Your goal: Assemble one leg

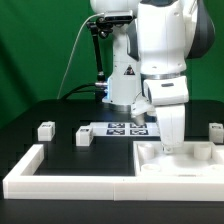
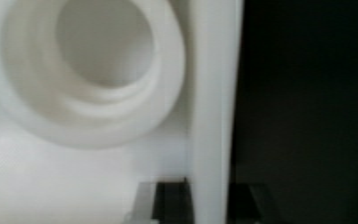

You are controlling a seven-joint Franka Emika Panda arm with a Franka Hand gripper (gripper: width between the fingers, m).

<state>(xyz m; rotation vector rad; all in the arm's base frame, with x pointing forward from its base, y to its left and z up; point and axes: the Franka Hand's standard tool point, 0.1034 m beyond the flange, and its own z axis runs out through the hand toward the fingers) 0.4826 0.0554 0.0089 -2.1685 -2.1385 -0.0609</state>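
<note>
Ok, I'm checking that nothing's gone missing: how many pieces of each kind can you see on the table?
Legs: 3
Square tray-like part: 1
L-shaped border wall: 1
Marker board: 1
Total: 6

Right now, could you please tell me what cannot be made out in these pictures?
Exterior view: the gripper is a white blur at the tray-like part; open or shut unclear.
Exterior view: the arm covers part of the marker board.
Wrist view: too close and blurred; only a white round recess, the tray-like part's wall, the gripper fingers and black table show.
</note>
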